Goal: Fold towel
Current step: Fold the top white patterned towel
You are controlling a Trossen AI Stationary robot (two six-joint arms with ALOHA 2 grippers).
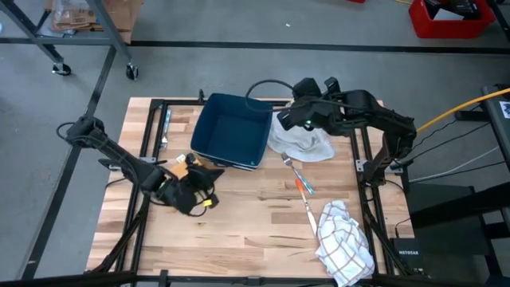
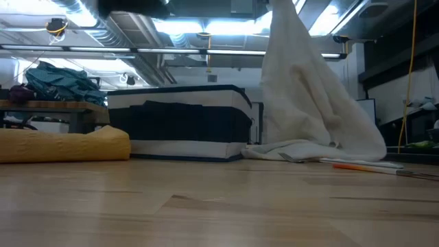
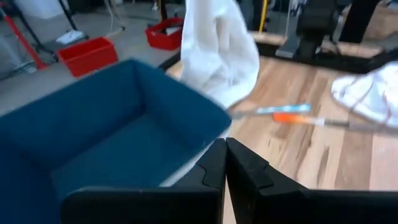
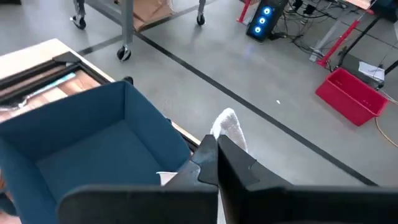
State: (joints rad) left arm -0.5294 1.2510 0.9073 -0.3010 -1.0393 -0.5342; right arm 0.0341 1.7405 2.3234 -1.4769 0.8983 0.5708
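Only unreadable small print shows beside the checked towel [image 1: 344, 241].

A bin [image 1: 231, 137] sits at the table's [image 1: 239, 231] far middle; a towel [image 1: 303, 142] lies right of it, another towel [image 1: 344, 243] at the near right corner.

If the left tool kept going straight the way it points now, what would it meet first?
Probably the blue bin: the shut left tool points at its near corner wall, just ahead. Depth is unclear.

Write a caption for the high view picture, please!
Right fingers lift a white towel beside the blue bin; left fingers move shut, checked towel at the near right corner.
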